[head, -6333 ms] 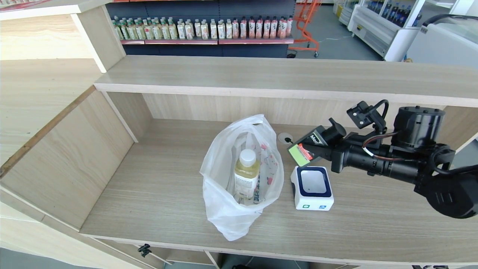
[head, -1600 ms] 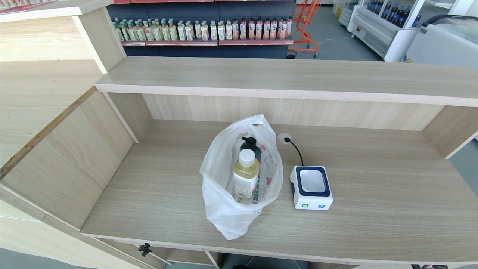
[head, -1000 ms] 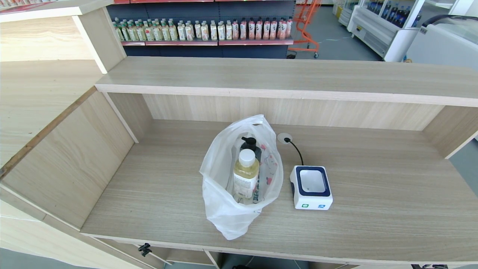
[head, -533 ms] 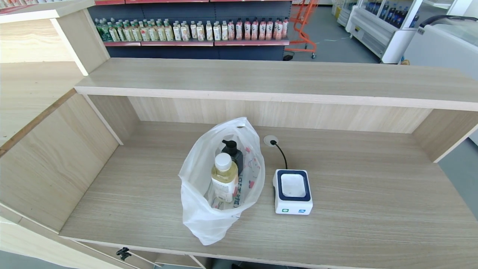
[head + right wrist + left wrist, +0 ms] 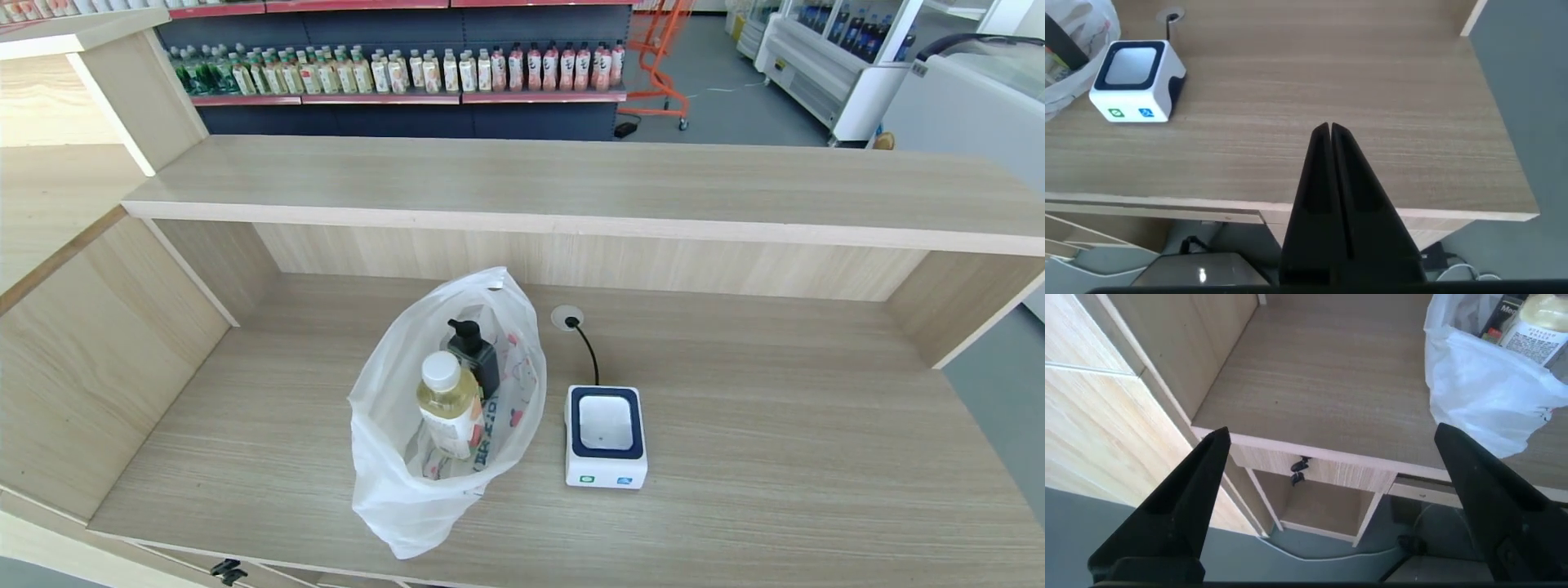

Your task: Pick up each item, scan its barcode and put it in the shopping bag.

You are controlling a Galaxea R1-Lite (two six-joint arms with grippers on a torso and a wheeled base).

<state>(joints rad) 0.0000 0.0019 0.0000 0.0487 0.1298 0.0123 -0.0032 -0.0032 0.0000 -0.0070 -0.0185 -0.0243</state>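
I see tea bottle (image 5: 447, 404) and pump bottle (image 5: 473, 355) in shopping bag (image 5: 392, 498) beside scanner (image 5: 605, 437); left gripper (image 5: 1333, 434) spread, right gripper (image 5: 1330, 129) clenched empty.

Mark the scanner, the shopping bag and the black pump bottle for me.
scanner (image 5: 605, 425), head view, glass window.
shopping bag (image 5: 392, 506), head view, near plastic wall.
black pump bottle (image 5: 484, 367), head view, dark body.

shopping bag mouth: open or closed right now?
Open. The shopping bag gapes at the top; a white-capped drink bottle and a black pump bottle stand visible inside.
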